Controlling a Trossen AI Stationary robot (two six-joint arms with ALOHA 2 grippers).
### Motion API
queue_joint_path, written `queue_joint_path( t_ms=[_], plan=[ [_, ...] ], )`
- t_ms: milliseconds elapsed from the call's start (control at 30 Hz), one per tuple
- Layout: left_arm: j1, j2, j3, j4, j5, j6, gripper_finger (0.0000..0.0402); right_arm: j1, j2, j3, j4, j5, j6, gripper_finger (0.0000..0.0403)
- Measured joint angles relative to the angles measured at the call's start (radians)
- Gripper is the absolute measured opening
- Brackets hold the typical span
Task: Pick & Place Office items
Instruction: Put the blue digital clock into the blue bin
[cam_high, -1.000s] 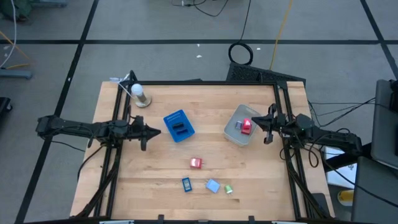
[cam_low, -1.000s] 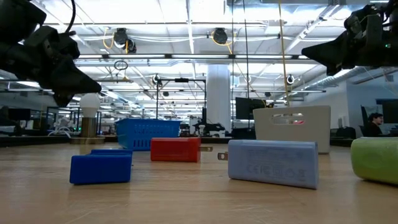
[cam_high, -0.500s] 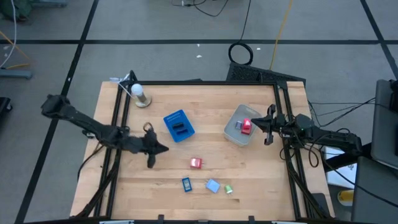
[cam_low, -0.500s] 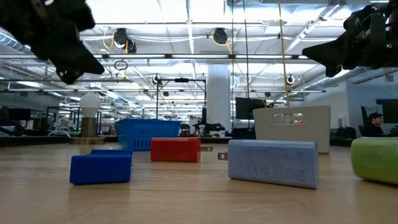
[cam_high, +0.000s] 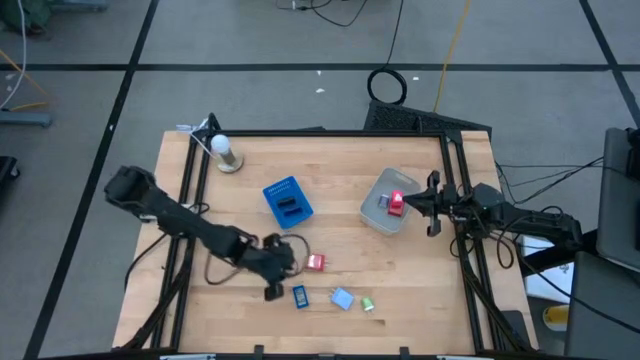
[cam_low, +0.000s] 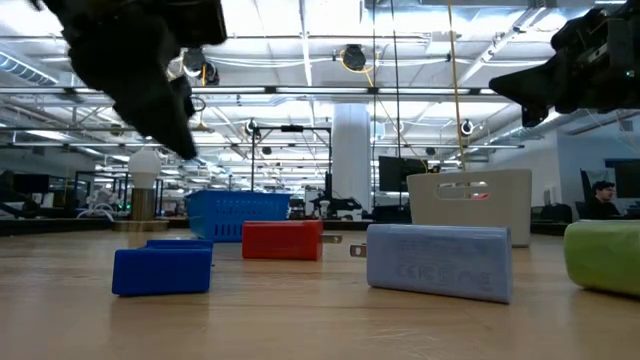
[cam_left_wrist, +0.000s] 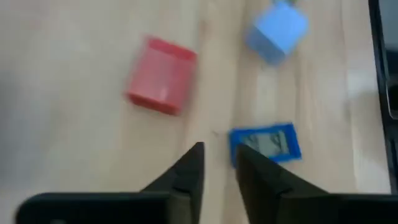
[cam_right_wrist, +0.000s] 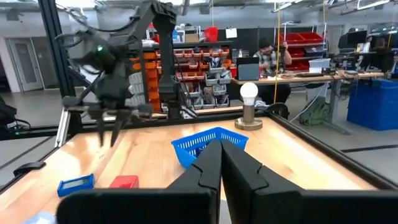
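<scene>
From above, the left gripper (cam_high: 282, 262) reaches out over the front middle of the wooden table (cam_high: 420, 290), just beside the red block (cam_high: 316, 262) and the dark blue piece (cam_high: 300, 296). A light blue block (cam_high: 342, 298) and a small green piece (cam_high: 367, 304) lie next to these. A blue tray (cam_high: 287, 202) sits near the table's middle, with a clear tub (cam_high: 382, 212) holding a red item (cam_high: 394, 203) toward the right. The right gripper (cam_high: 430, 203) hovers at the tub's right edge. A bulb-shaped object (cam_high: 222, 152) stands at the back left.

At table height, the dark blue piece (cam_low: 162, 268), red block (cam_low: 282, 240), light blue block (cam_low: 440, 262) and green piece (cam_low: 604, 258) rest on the wood, with the left gripper (cam_low: 150, 80) above.

The left wrist camera shows its fingers (cam_left_wrist: 186, 174) narrowly parted and empty, above the red block (cam_left_wrist: 161, 76), dark blue piece (cam_left_wrist: 265, 143) and light blue block (cam_left_wrist: 277, 31).

The right wrist camera shows its fingers (cam_right_wrist: 208, 163) pressed together, the blue tray (cam_right_wrist: 208, 144) beyond, and a person (cam_right_wrist: 267, 59) seated far behind.
</scene>
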Motion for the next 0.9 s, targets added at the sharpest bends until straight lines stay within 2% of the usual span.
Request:
queue_joint_path(
  t_ms=[67, 133, 233, 333, 600, 900],
  plan=[
    [0.0, 0.06, 0.043, -0.033, 0.062, 0.038, 0.0123, 0.0, 0.0, 0.0, -0.009, 0.0, 0.007, 0.0004],
    [-0.008, 0.11, 0.09, -0.044, 0.077, 0.122, 0.0157, 0.0, 0.001, 0.0, -0.022, 0.0, 0.007, 0.0004],
    [-0.023, 0.169, 0.159, -0.099, 0.06, 0.313, 0.0204, 0.0, 0.007, 0.0, -0.02, 0.0, 0.007, 0.0004],
    [-0.035, 0.207, 0.218, -0.125, 0.036, 0.483, 0.0233, 0.0, 0.007, 0.0, -0.02, 0.0, 0.007, 0.0004],
    [-0.035, 0.218, 0.292, -0.178, 0.053, 0.83, 0.0246, 0.0, 0.008, 0.0, -0.019, 0.0, 0.0, 0.0004],
    [-0.019, 0.234, 0.292, -0.227, 0.127, 1.026, 0.0246, 0.0, 0.008, 0.0, -0.012, 0.002, -0.003, 0.0004]
  ],
)
